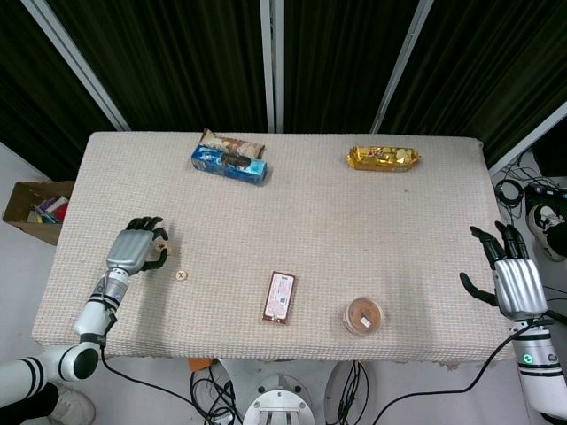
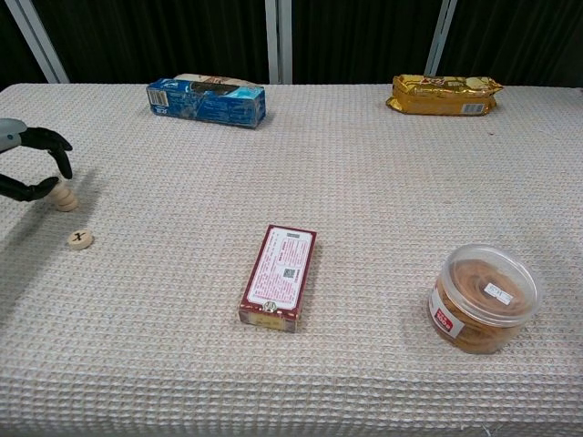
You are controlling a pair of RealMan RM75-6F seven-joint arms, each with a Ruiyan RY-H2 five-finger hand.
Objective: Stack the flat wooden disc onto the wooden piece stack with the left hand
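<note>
Surface: a table (image 1: 354, 212) covered by a beige waffle-weave cloth.
Far left: a blue biscuit packet (image 2: 207, 100) lying lengthwise.
Far right: a gold snack packet (image 2: 445, 94).
Centre, near side: a red and white box (image 2: 279, 275) lying flat.
Near right: a clear lidded tub (image 2: 483, 297) holding brown contents.
Left edge: a small wooden piece stack (image 2: 64, 197); just in front of it, apart, a flat wooden disc (image 2: 80, 239) with a dark mark on top.

1. The place looks like a robot lab or test room: black curtains (image 1: 177, 62) with pale frame bars (image 1: 273, 62) close off the back.
2. A cloth-covered worktop (image 1: 310, 212) stands on grey floor, with loose cables (image 1: 213, 390) beneath.
3. A cardboard box (image 1: 35, 211) sits beside it.
</note>
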